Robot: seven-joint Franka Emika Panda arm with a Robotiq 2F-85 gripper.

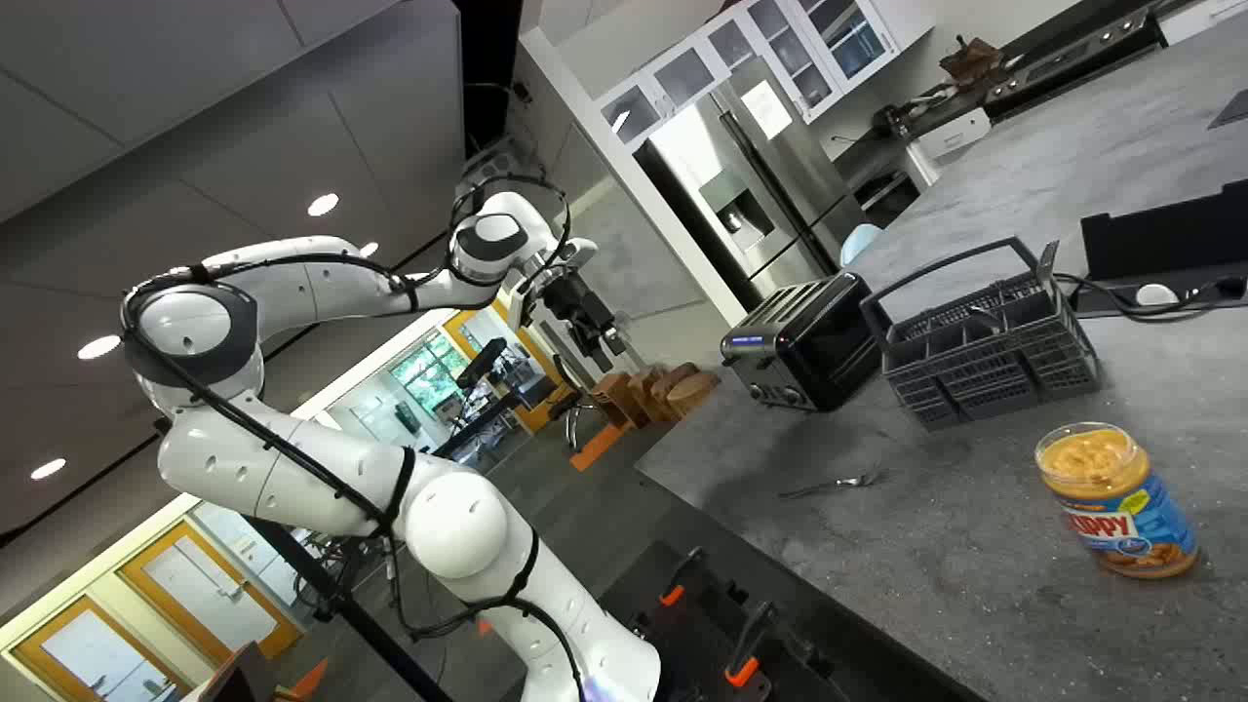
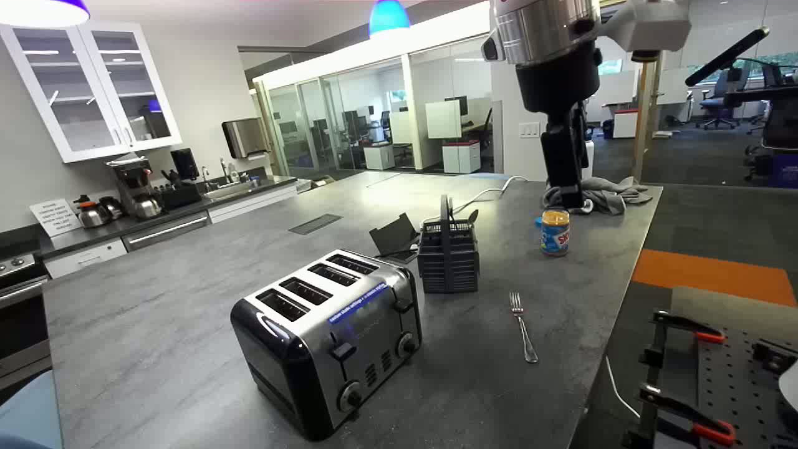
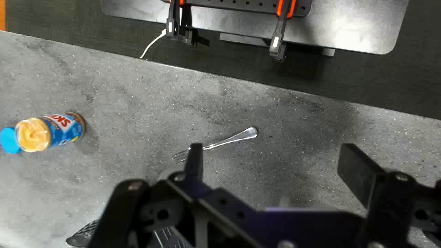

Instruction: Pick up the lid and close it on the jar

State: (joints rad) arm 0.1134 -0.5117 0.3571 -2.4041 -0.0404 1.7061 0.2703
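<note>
The jar stands upright and uncapped with yellow-orange contents and a blue label in both exterior views (image 1: 1136,517) (image 2: 554,238) and at the left of the wrist view (image 3: 65,128). The round blue lid (image 3: 9,140) lies on the counter just beyond the jar, cut by the left edge of the wrist view. In an exterior view the lid (image 2: 538,221) peeks out behind the jar; it does not show in the remaining view. My gripper (image 3: 270,151) is open and empty, with its fingers wide apart. It hangs high above the counter in both exterior views (image 1: 606,349) (image 2: 571,201), away from the jar.
A fork (image 3: 234,138) lies on the counter below my gripper. A dark wire basket (image 2: 447,262) and a four-slot toaster (image 2: 327,337) stand nearby. A grey cloth (image 2: 608,194) lies near the counter's corner. Clamps (image 3: 280,34) project from the robot's base past the counter edge.
</note>
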